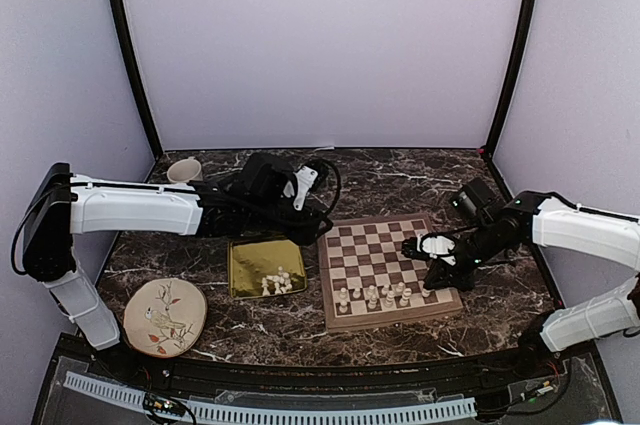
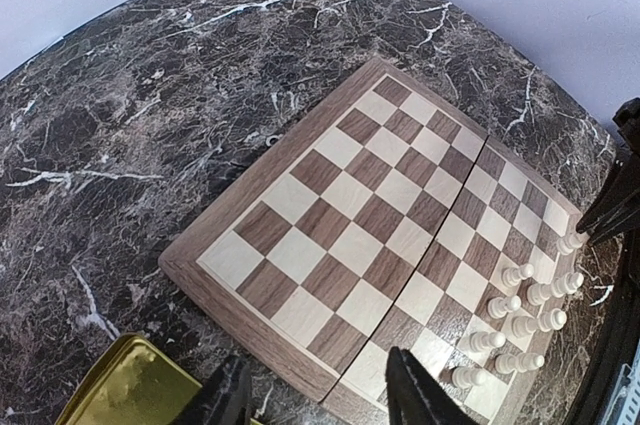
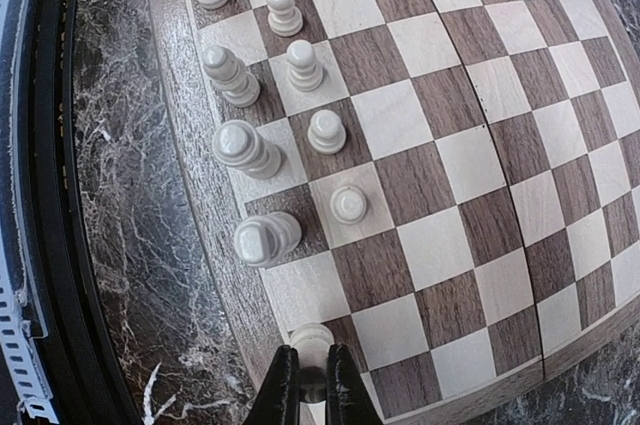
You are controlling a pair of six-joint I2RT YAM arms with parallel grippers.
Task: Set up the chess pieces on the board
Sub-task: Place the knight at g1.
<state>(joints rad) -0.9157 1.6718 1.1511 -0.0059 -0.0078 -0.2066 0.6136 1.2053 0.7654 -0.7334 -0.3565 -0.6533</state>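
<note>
The board (image 1: pixel 390 257) lies right of centre, with several cream chess pieces (image 1: pixel 375 295) standing in its two near rows. My right gripper (image 1: pixel 441 273) is low over the board's near right corner. In the right wrist view that gripper (image 3: pixel 312 373) is shut on one chess piece (image 3: pixel 312 338) at the edge square, beside the standing pieces (image 3: pixel 246 149). My left gripper (image 2: pixel 320 390) hangs open over the board's (image 2: pixel 370 215) left edge with nothing between its fingers (image 2: pixel 420 395). In the top view the left gripper (image 1: pixel 318 233) sits between tray and board.
A gold tray (image 1: pixel 250 257) holding several loose pieces (image 1: pixel 278 282) sits left of the board; its corner (image 2: pixel 120 390) shows in the left wrist view. A round bird plate (image 1: pixel 165 317) lies near left. A small cup (image 1: pixel 183 171) stands at the back left.
</note>
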